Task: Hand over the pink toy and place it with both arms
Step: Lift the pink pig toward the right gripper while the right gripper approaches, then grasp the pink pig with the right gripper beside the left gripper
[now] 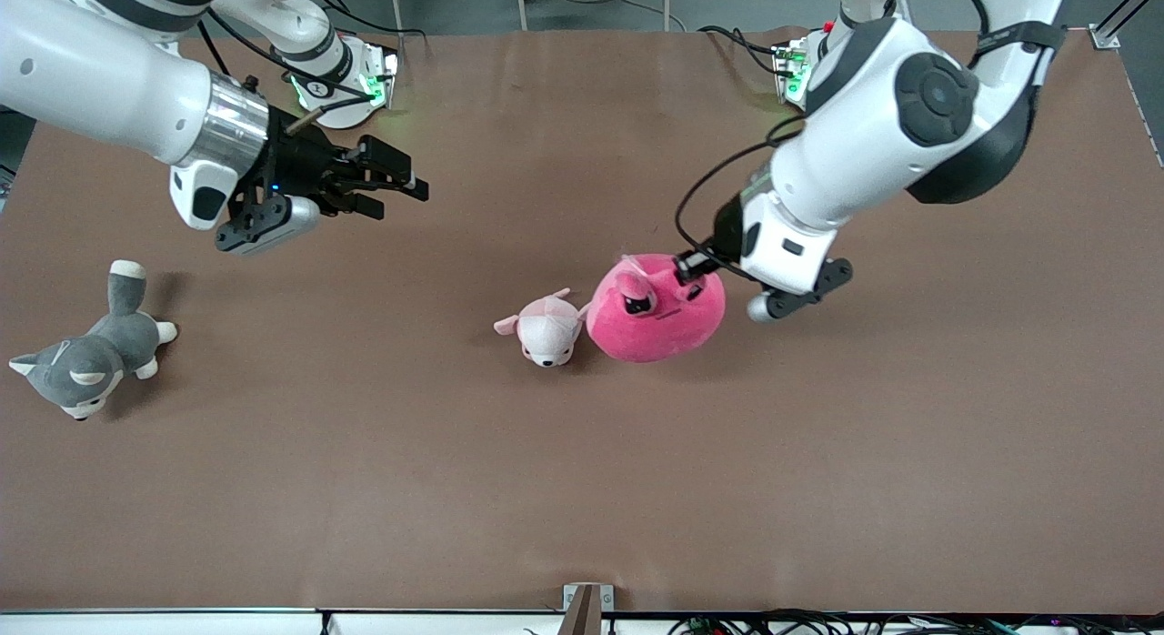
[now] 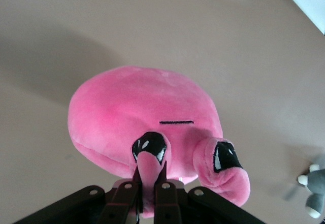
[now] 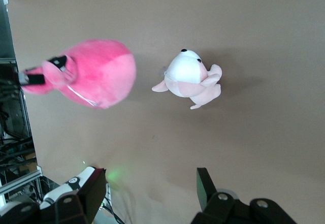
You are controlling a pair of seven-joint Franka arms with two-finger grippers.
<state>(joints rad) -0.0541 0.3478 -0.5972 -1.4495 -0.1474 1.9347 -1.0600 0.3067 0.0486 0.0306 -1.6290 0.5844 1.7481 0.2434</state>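
High above the brown table, near its middle, the pink toy is pinched by an ear flap in the left gripper. The right gripper waits with fingers spread, over the table toward the right arm's end.

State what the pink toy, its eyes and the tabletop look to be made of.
Pink toy: soft plush fabric, matte and fuzzy, dented where the left gripper pinches a flap.
Its eyes: smooth glossy black, likely vinyl or plastic, with white glints.
Table: brown, smooth matte sheet, faintly shiny; laminate or paper cover, hard to tell.
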